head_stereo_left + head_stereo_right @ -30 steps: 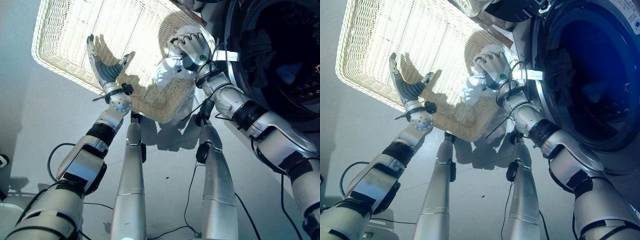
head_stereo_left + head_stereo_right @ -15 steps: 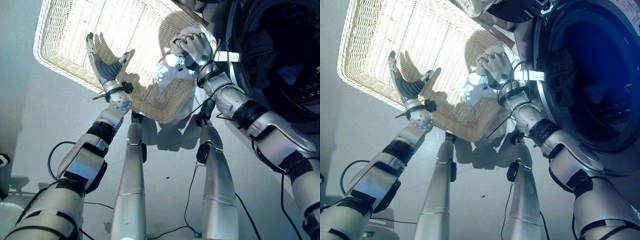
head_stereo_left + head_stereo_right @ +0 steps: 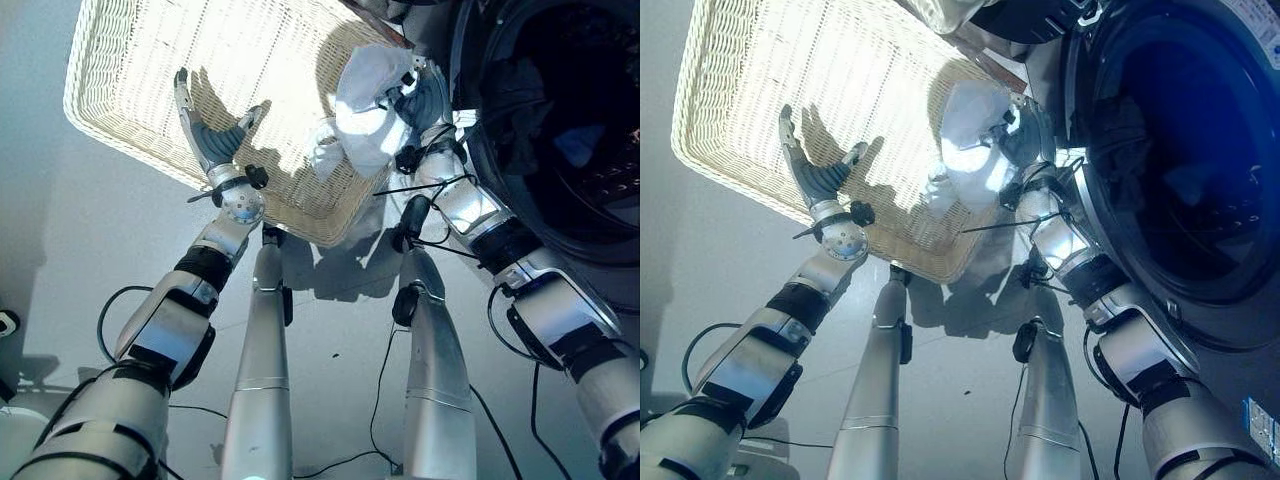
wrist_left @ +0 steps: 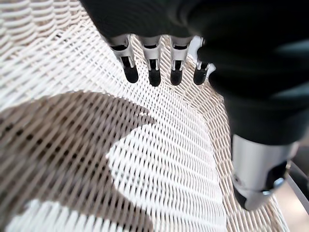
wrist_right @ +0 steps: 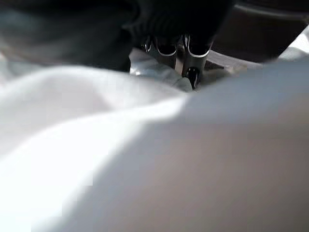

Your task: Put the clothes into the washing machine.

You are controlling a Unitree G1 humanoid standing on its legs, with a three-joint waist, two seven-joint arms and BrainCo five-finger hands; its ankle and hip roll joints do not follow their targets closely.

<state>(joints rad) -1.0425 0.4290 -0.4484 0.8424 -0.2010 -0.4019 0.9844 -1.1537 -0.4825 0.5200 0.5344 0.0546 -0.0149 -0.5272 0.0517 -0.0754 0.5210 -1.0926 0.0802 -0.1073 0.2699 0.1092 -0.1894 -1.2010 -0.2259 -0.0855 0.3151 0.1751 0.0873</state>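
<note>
While the wicker basket (image 3: pixel 130 100) spreads across the upper left of the left eye view, the left hand (image 3: pixel 213 138) is seen raised over its woven floor, palm showing, fingers straight and spread, nothing held. At upper centre, the right hand (image 3: pixel 428 100) is seen at the basket's right edge with a white garment (image 3: pixel 368 95) bunched against it; the cloth is lifted above the basket's rim, and a lower fold is seen trailing down onto the weave. To the right, the washing machine (image 3: pixel 560 120) takes up the upper right of the frame, its round door opening dark, with dark clothing (image 3: pixel 515 90) seen inside the drum.

Across in the right eye view, the same layout is shown: the left hand (image 3: pixel 816 178) open over the basket (image 3: pixel 740 110) at centre left, the white garment (image 3: pixel 973 135) held up at upper centre just beside the machine's door ring (image 3: pixel 1080 170), and the right hand (image 3: pixel 1025 135) pressed in behind the cloth.

Over to the left wrist view, straight fingers (image 4: pixel 152 72) are seen in a row above the pale weave (image 4: pixel 159 159), the thumb apart from them at the lower right, nothing gripped.

Last, in the right wrist view, white cloth (image 5: pixel 145 159) is spread over most of the frame, and the fingers (image 5: pixel 193 58) at the top are seen curled down into its folds, so the garment is held in the right hand.
</note>
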